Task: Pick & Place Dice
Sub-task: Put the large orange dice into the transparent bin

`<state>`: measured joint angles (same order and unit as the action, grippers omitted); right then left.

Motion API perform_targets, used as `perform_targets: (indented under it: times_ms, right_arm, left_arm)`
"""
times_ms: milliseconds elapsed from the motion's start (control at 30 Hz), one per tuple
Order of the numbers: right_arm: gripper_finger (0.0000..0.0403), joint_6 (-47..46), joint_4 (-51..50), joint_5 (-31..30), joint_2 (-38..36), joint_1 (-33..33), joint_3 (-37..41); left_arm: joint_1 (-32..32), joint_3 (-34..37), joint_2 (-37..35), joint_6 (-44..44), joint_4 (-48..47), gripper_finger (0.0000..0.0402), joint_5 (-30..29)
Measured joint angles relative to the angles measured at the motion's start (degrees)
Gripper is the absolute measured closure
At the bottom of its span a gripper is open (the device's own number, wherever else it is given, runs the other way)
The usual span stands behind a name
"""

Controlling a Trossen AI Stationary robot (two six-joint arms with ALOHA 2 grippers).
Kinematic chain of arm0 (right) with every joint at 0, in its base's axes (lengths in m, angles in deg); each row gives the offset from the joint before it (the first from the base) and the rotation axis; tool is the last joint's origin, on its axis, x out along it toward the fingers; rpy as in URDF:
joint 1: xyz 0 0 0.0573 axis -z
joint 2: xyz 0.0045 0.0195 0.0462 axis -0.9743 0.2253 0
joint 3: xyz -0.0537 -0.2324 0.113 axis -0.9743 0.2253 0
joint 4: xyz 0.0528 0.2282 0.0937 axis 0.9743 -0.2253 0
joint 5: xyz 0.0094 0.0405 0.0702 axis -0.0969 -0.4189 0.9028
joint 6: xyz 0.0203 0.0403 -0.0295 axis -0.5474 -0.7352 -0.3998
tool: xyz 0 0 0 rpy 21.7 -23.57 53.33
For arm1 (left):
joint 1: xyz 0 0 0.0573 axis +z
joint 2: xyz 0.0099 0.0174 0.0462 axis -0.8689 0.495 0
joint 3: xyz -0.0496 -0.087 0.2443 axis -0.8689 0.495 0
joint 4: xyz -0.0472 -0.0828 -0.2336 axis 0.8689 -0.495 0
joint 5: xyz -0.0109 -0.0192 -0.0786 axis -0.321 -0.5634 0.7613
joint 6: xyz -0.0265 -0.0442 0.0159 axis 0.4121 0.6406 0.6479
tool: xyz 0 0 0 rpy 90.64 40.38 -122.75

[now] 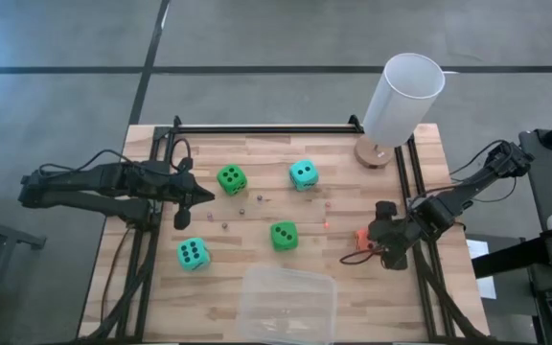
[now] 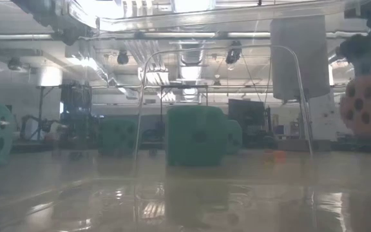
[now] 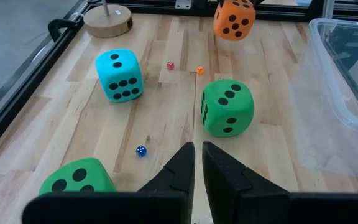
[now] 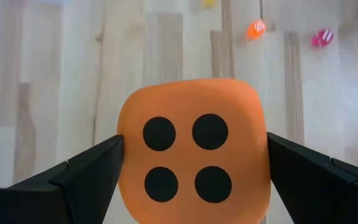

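the right claw (image 1: 379, 241) hangs over the right side of the wooden bench (image 1: 257, 278), its fingers (image 4: 86, 171) spread wide and pressing both sides of the orange-red die (image 4: 194, 162), whose four-pip face looks at the wrist camera. in the left wrist view that die shows clear above the boards, so it is lifted off the bench. the left claw (image 1: 182, 203) waits over the left part of the bench with its fingers (image 3: 179, 171) pressed together on nothing.

four other dice lie on the boards. a bright green die (image 1: 232, 178) sits just beside the left claw's tip, and a teal die (image 1: 303, 174) lies to its right near the middle of the far half. a second green die (image 1: 284, 235) rests close to the centre, well apart from the second teal die (image 1: 192, 253), which lies near the left rail.

a clear plastic tub (image 1: 286, 305) stands at the near edge, apart from all the dice. a white lamp (image 1: 401, 101) on a round wooden base stands at the far right corner. a few tiny dice (image 3: 141, 151) are scattered between the large ones.
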<state>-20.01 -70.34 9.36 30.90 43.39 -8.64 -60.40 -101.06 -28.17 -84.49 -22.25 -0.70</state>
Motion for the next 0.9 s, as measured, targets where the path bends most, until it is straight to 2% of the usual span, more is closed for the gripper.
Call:
perform_targets:
  times_ms: [333, 567, 900]
  right_arm:
    - [0.0037, 4.2, -0.3, -2.0, 0.0, 0.1, -8.0]
    - [0.0037, 8.4, -0.2, -6.7, 0.7, 0.1, -17.0]
    - [0.0037, 15.0, 1.2, -8.9, 9.3, 0.1, -29.4]
  left_arm:
    - [0.0, 0.0, 0.0, 0.0, 0.0, 0.0364, 0.0]
    - [0.0, 0.0, 0.0, 0.0, 0.0, 0.0364, 0.0]
    - [0.0, 0.0, 0.0, 0.0, 0.0, 0.0364, 0.0]
